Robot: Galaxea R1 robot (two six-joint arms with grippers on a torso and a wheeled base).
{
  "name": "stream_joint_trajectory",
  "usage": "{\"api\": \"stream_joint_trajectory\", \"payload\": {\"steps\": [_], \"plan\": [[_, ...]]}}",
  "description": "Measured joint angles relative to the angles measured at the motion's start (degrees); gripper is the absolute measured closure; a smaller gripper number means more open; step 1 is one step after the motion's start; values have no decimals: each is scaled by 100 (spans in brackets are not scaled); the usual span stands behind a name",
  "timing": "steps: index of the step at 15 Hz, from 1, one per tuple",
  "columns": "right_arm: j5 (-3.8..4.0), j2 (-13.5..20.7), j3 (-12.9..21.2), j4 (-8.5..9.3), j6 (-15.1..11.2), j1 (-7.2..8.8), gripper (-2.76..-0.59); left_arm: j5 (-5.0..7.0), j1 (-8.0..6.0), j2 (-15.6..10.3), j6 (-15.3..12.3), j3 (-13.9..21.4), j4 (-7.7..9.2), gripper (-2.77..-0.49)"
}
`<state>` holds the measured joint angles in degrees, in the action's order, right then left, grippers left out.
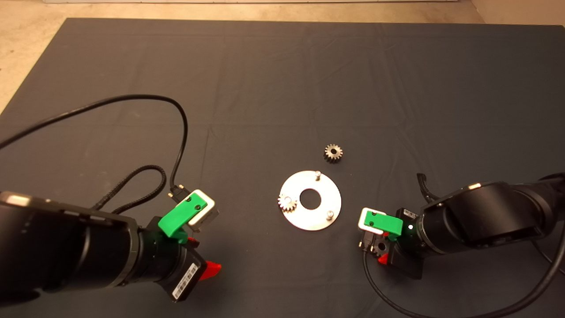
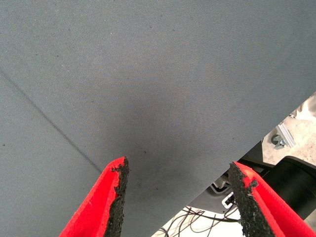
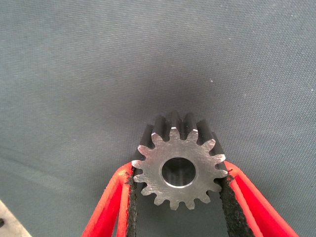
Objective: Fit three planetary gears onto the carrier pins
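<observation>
The silver disc point(image 1: 327, 201) lies flat in the middle of the mat. One planetary gear point(image 1: 287, 203) sits on the carrier pin at the disc's left edge. The other two carrier pins point(image 1: 317, 174) point(image 1: 329, 215) stand bare. Another gear point(image 1: 333, 153) lies loose on the mat just beyond the disc. Right of the disc, my right gripper point(image 1: 382, 259) is shut on a third gear point(image 3: 178, 170), pinched by its teeth between both pads above bare mat. My left gripper point(image 1: 211, 270) hovers open point(image 2: 180, 168) over the mat at the lower left, holding nothing.
Black cables point(image 1: 178, 132) loop over the mat behind the left arm. Another cable point(image 1: 397, 300) trails below the right arm. The mat's near edge point(image 2: 256, 148) shows in the left wrist view, with floor and dark equipment past it.
</observation>
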<state>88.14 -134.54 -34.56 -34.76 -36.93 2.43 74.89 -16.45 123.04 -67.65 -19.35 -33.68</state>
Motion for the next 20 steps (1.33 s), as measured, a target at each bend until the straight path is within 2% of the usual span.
{"api": "stream_joint_trajectory", "payload": {"steps": [2, 5, 8, 12, 14, 16, 19, 20], "plan": [[-7, 7, 41, 0, -4, 94, -92, -2, -9, -2, -29, 0, -2, -134], [-7, 9, 66, 0, -17, 316, -92, -5, -9, -2, -33, 0, -2, -134], [-2, -5, 69, 2, -77, 424, -92, -5, -39, -2, -173, 0, -2, -134], [0, -252, 132, 33, -509, 863, -91, -43, -56, 0, -234, 0, -9, -134], [-2, -430, 185, 92, -756, 1072, -92, -151, -59, 24, -266, 0, -8, -134], [-11, -570, 216, 202, -980, 1185, -92, -201, -56, 66, -286, 0, -7, -134], [-10, -715, 226, 445, -1194, 1270, -91, -207, -56, 89, -307, 0, -7, -134], [-5, -751, 227, 478, -1271, 1303, -91, -215, -56, 116, -308, 0, -7, -134]]}}
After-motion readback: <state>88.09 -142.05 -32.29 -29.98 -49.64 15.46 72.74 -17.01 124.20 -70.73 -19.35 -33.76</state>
